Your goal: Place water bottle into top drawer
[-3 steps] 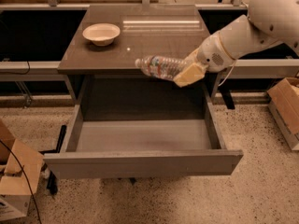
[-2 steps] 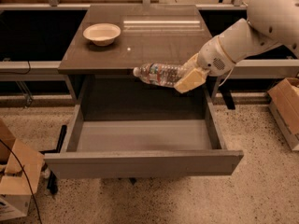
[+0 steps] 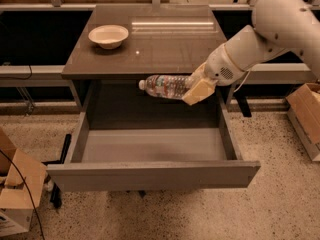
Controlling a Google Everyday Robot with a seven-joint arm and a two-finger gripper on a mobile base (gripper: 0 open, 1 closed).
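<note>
Cardboard is seen at the far left: a box [image 3: 17, 194] on the speckled ground [image 3: 35, 126]. On the dark bench [image 3: 165, 54], near its left rear corner, a cream bowl [image 3: 108, 35] is set, well apart from the bottle [image 3: 167, 85]. Below the bench top, the drawer [image 3: 150, 175] is pulled out toward the camera, its flat front panel nearest and its smooth grey bottom exposed.

The bottle is held in the air just below the bench's front edge, over the rear part of the drawer and right of centre. It is laid on its side, its long axis running left to right, the cap pointed left and the base to the right. The base end is pinched by the claw [image 3: 192, 87], whose pale fingers [image 3: 200, 92] are closed round it. The bottle is thus stuck out leftward from the claw, which is placed near the drawer's right wall. The white arm [image 3: 260, 39] is reached in from the upper right, over the bench's right front corner.

The bottle is judged to be clear of the drawer bottom, not yet resting on it. For release, a lowering is judged to be needed, with the sideways length kept between the side walls. A second box [image 3: 305, 109] is seen at the far right.
</note>
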